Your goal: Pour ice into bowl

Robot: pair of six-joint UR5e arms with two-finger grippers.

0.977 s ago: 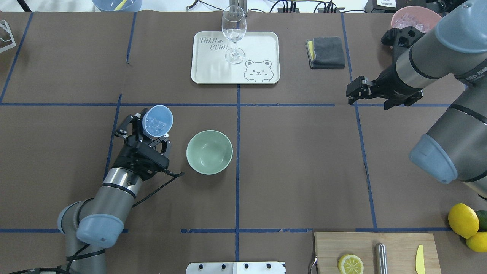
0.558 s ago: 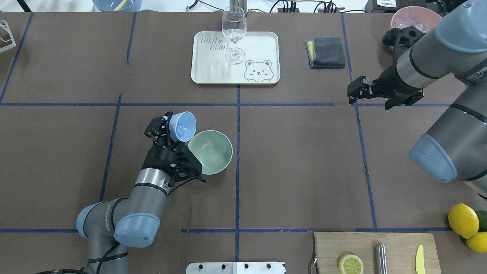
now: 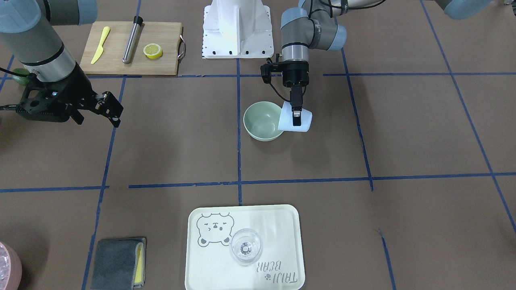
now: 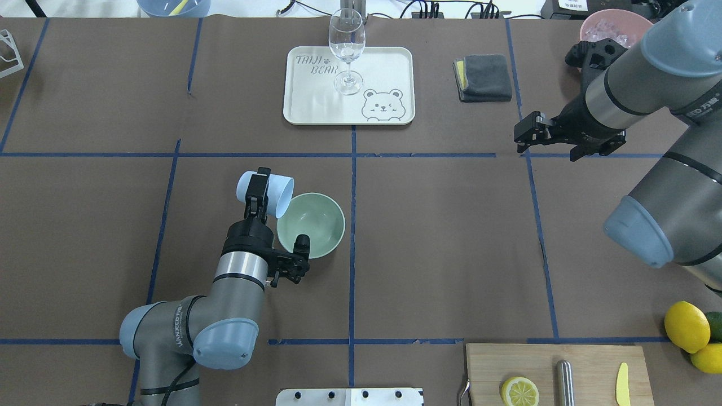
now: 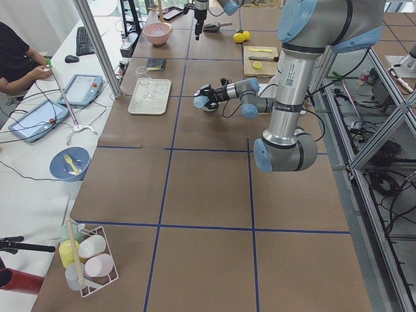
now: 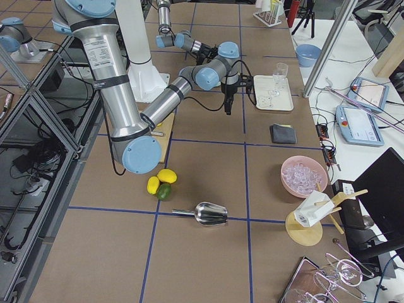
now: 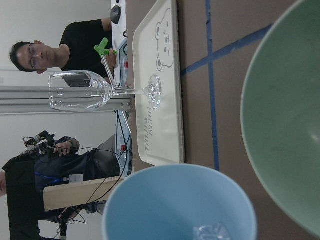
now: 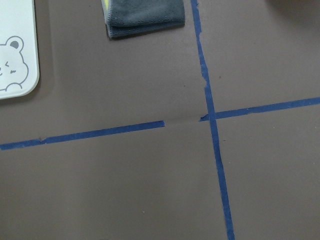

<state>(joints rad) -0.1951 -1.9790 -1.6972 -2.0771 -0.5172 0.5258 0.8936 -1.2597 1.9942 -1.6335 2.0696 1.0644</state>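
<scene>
Pour beginning – left gripper (image 4: 260,190) clenched on pale blue plastic cup (image 4: 279,196), tipped sideways at rim of round mint-green plastic bowl (image 4: 318,225). Clear ice (image 7: 212,231) inside cup, bowl empty – next, tilt further.

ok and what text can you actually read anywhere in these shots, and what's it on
"TAIJI BEAR": printed on the cream tray, next to a bear-face drawing.
"WANJEED", as best I can read it: on the left arm; it is small, so I'm not sure.
Lettering on the right arm: partly cut off, with "EED" and then characters too blurred to read.
Nothing else is legible.
</scene>
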